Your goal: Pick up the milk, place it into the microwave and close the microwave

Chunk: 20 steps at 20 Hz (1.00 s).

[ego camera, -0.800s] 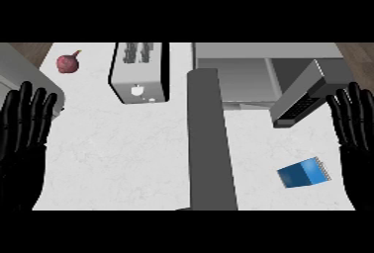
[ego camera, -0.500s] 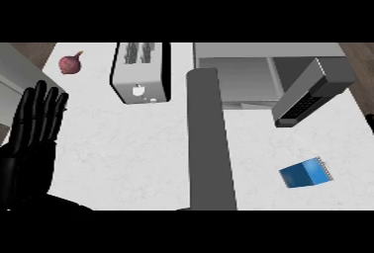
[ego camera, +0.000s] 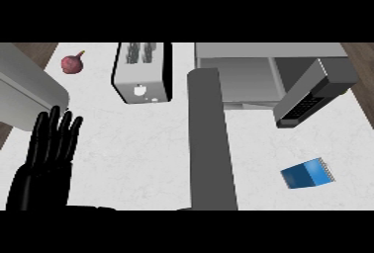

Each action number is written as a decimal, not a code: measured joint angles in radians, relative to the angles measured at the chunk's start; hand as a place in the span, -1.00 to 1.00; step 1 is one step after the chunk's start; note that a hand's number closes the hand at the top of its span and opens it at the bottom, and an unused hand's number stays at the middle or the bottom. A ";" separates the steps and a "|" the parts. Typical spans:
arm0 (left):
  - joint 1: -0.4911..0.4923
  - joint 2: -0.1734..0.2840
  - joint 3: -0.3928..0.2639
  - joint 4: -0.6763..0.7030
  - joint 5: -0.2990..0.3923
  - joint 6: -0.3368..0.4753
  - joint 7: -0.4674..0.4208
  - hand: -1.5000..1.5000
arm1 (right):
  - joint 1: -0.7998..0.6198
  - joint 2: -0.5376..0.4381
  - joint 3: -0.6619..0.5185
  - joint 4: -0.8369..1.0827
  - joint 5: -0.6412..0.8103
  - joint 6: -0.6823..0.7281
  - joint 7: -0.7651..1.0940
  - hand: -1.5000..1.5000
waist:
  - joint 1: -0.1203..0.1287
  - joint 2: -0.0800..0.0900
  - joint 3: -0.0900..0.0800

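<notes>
The milk [ego camera: 306, 174] is a small blue carton lying on the white counter at the lower right. The microwave [ego camera: 241, 76] stands at the back right, and its door [ego camera: 312, 95] hangs open, swung out toward me on the left. My left hand [ego camera: 50, 155] is over the counter's left side, open with its fingers straight and pointing away from me, far from the milk. It holds nothing. My right hand does not show.
A silver toaster [ego camera: 142, 71] stands at the back, left of the microwave. A red onion [ego camera: 71, 63] lies at the far left corner. The microwave's open door, a grey upright bar [ego camera: 211, 143], runs down the middle. A grey curved body [ego camera: 25, 89] fills the left edge.
My left hand has moved rightward, in over the counter. My right hand, raised at the right edge before, has left the view.
</notes>
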 measured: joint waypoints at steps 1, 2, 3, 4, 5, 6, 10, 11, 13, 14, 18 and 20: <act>0.008 -0.003 -0.008 0.013 0.000 0.000 -0.014 -1.00 | 0.020 0.003 -0.017 0.012 -0.011 0.026 -0.012 -1.00 | 0.001 0.000 0.000; 0.024 -0.005 -0.031 0.011 -0.006 0.009 -0.027 -1.00 | 0.019 0.007 -0.026 0.033 -0.008 0.042 -0.019 -1.00 | 0.003 0.001 0.000; 0.056 -0.003 -0.037 0.000 -0.001 -0.003 -0.040 -1.00 | 0.022 0.008 -0.044 0.052 -0.014 0.055 -0.028 -1.00 | 0.005 0.001 0.000; 0.079 -0.003 -0.040 -0.003 0.000 -0.013 -0.053 -1.00 | 0.033 0.017 -0.052 0.058 -0.012 0.071 -0.034 -1.00 | 0.006 0.001 0.000; 0.097 -0.001 -0.042 -0.015 0.008 -0.021 -0.056 -1.00 | 0.032 0.032 -0.049 0.075 0.011 0.084 -0.048 -1.00 | 0.008 0.001 0.000; 0.106 0.002 -0.036 -0.011 0.016 -0.032 -0.070 -1.00 | 0.038 0.045 -0.050 0.088 0.029 0.101 -0.062 -1.00 | 0.009 0.001 0.000; 0.148 0.005 -0.036 -0.024 0.027 -0.053 -0.086 -1.00 | 0.042 0.087 -0.055 0.140 0.081 0.145 -0.093 -1.00 | 0.011 0.002 0.000; 0.166 0.008 -0.033 -0.011 0.031 -0.069 -0.107 -1.00 | 0.032 0.085 -0.059 0.159 0.084 0.152 -0.091 -1.00 | 0.012 0.002 0.001; 0.214 0.006 -0.048 -0.012 0.025 -0.092 -0.147 -1.00 | 0.030 0.099 -0.066 0.197 0.111 0.171 -0.117 -1.00 | 0.013 0.002 0.000; 0.222 0.002 -0.060 -0.008 0.014 -0.088 -0.162 -1.00 | 0.027 0.122 -0.050 0.208 0.140 0.169 -0.127 -1.00 | 0.013 0.002 0.000; 0.267 0.005 -0.068 0.020 0.010 -0.115 -0.233 -1.00 | -0.026 0.134 -0.061 0.335 0.212 0.190 -0.201 -1.00 | 0.015 0.002 0.001; 0.282 0.010 -0.061 0.026 0.017 -0.128 -0.251 -1.00 | -0.048 0.142 -0.072 0.390 0.258 0.179 -0.239 -1.00 | 0.016 0.003 0.001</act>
